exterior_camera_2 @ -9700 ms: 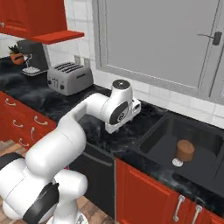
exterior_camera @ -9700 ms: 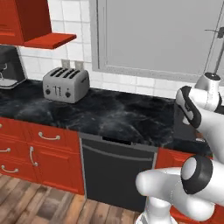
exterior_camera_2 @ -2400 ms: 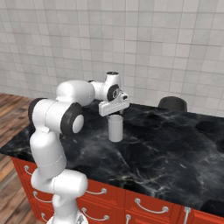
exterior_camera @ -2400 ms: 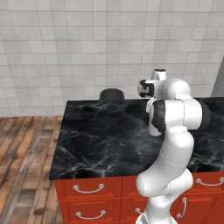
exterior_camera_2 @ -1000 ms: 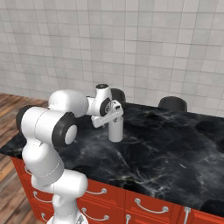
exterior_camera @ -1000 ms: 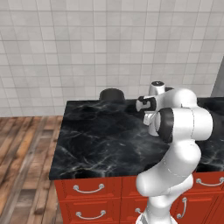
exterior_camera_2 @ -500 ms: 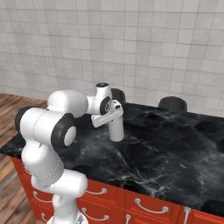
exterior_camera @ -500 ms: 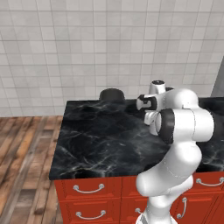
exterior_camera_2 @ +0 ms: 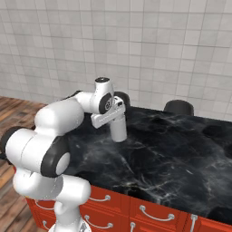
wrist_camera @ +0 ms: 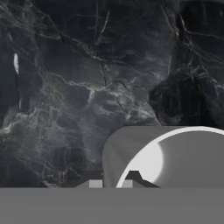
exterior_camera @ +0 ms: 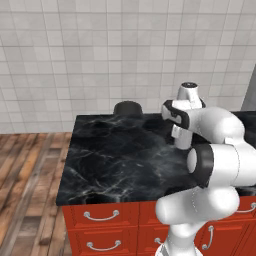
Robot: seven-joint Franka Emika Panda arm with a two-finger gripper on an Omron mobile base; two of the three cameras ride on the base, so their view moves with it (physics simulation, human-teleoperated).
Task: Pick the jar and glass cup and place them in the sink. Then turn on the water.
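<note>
Tool [exterior_camera_2: 118, 136] clamps the glass cup [exterior_camera_2: 119, 128] on the table [exterior_camera_2: 181, 154]; its smooth wall might slip when lifted.

Readable text: none in any view.
Labels or brands: none legible on the white robot arm [exterior_camera_2: 68, 113] or the glass cup [exterior_camera_2: 118, 129].
Numbers or signs: none on the black marble counter [exterior_camera: 115, 160], the red drawers [exterior_camera: 102, 217] or the tiled wall [exterior_camera_2: 172, 50].
</note>
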